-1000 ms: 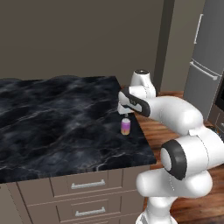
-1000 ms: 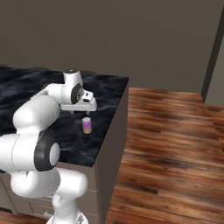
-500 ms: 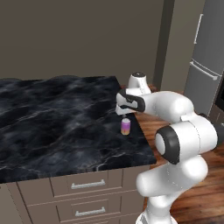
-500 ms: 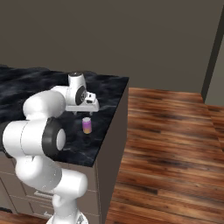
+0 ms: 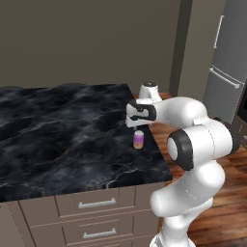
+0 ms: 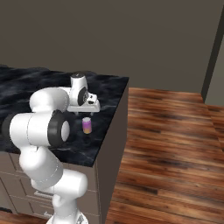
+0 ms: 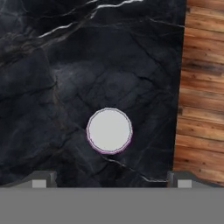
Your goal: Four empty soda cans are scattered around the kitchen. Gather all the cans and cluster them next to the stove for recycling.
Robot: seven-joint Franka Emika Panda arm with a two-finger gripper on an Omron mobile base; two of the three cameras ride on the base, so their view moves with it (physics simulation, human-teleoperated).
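The claw (image 7: 109,181) hangs over the black marble surface (image 5: 58,130) with its jaws spread wide apart and nothing between them. Directly below it stands a soda can (image 7: 109,131), upright with its long axis vertical and silver top facing up, purple fading to orange at the base, centred between the fingertips (image 7: 39,180) and near the surface's right edge

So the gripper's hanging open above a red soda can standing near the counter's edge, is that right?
Not quite: the soda can is purple fading to orange at the base, not red, as the left base view shows. The rest holds: the gripper hangs open above it, and it stands upright near the edge of the counter.
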